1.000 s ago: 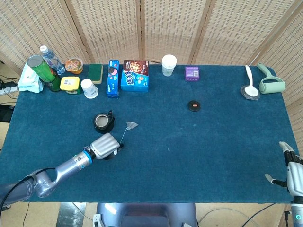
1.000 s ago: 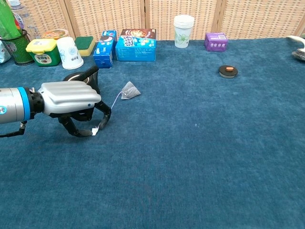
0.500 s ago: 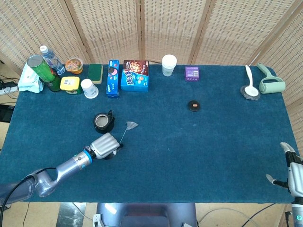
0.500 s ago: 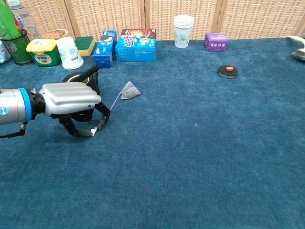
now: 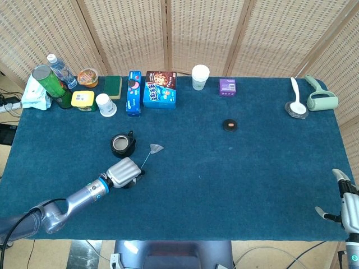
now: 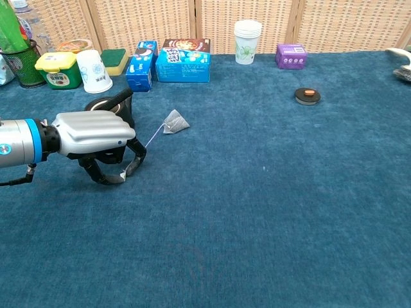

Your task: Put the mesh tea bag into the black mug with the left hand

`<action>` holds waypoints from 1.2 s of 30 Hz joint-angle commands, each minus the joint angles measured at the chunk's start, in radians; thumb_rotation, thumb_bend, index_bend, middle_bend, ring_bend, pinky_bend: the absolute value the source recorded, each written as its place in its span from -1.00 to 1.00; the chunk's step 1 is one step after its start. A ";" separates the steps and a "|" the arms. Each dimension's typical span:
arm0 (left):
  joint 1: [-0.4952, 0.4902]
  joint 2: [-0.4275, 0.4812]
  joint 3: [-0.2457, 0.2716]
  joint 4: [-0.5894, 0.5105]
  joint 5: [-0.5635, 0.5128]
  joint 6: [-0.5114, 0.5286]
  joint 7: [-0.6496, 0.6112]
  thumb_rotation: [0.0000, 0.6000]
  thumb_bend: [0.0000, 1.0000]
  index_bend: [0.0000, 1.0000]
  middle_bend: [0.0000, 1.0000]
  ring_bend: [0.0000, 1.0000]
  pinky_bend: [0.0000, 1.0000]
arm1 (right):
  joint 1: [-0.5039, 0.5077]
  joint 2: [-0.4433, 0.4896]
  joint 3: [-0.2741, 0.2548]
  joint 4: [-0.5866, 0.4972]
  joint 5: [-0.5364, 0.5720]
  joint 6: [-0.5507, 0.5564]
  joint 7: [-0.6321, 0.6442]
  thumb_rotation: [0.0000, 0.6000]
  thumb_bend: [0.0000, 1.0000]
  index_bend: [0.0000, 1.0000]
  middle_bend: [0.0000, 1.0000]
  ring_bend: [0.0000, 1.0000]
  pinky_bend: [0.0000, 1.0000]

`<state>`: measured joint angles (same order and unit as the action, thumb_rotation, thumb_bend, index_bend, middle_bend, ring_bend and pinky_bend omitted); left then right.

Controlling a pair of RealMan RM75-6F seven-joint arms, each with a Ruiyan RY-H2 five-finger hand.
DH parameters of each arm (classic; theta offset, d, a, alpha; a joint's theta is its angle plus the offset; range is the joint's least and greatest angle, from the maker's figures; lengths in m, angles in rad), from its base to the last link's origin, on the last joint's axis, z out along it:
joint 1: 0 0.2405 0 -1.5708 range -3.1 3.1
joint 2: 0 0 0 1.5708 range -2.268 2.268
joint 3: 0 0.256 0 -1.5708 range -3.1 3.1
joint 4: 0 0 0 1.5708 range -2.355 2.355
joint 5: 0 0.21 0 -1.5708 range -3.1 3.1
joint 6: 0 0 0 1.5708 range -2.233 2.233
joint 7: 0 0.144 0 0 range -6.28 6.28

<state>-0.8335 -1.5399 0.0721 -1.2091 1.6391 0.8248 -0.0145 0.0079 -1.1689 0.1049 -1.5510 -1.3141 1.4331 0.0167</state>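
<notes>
Early stage. Left hand low over cloth, fingers curled, pinching paper tag on string end. Mesh tea bag lying on blue tablecloth, not lifted, just right of black mug. Remaining: lift, carry over mug, release. Right hand idle at table edge, fingers apart, holding nothing.

Matt blue cloth table cover, glossy black mug, translucent mesh tea bag

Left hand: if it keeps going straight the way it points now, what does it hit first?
Probably the tea bag. The left hand points right and slightly away, and the bag lies just beyond its fingertips. The black mug sits off to the side. Depth is uncertain.
</notes>
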 commanded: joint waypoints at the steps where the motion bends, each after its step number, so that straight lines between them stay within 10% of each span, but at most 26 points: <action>1: 0.000 0.000 0.001 0.000 -0.001 0.002 -0.002 1.00 -0.21 0.14 1.00 0.98 0.75 | 0.000 -0.001 0.001 0.000 0.001 -0.001 -0.001 1.00 -0.94 -0.82 -0.73 -0.44 -0.58; 36: 0.042 0.179 -0.092 -0.211 -0.039 0.210 -0.158 1.00 -0.11 0.26 1.00 1.00 0.77 | 0.000 -0.005 -0.006 0.000 -0.024 0.001 0.021 1.00 -0.94 -0.82 -0.72 -0.44 -0.58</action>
<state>-0.7938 -1.3675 -0.0112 -1.4129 1.6065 1.0261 -0.1682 0.0076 -1.1735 0.0995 -1.5508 -1.3379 1.4338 0.0376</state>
